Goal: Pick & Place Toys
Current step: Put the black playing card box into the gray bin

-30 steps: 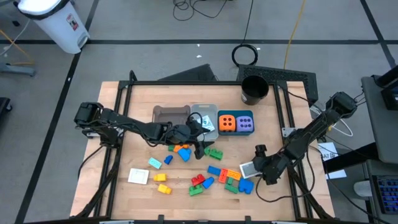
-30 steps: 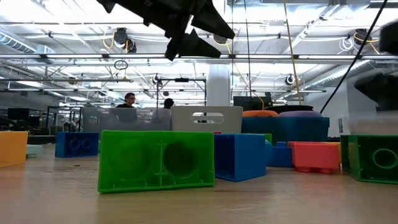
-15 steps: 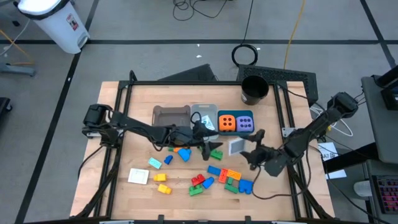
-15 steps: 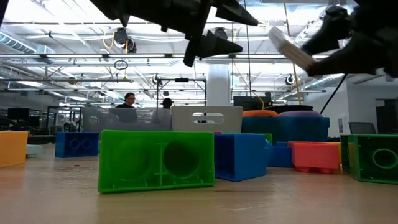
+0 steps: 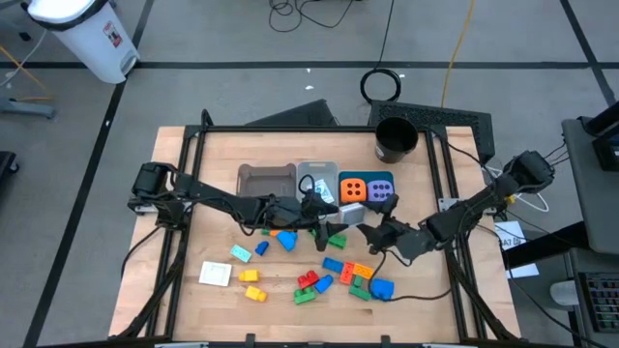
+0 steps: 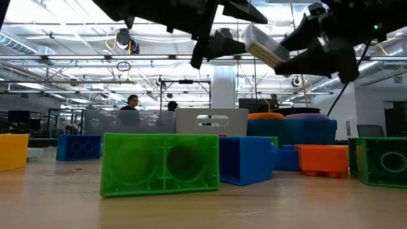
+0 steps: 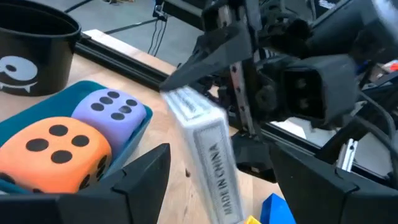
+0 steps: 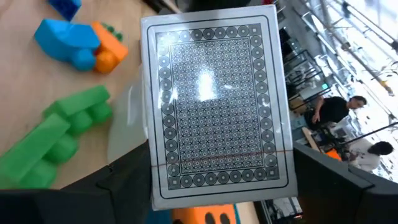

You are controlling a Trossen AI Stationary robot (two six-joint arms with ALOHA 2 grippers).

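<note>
Right jaws (image 5: 360,218) pinching one card deck (image 8: 214,99) (shrink-wrapped), left jaws (image 5: 317,215) spread, two dotted cubes (image 5: 367,191).

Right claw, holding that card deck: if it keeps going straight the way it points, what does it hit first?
Probably the left claw. The right claw holds the card deck aimed leftward at it, the deck's end already close to the left claw's fingertips. The depth between them is unclear.
</note>
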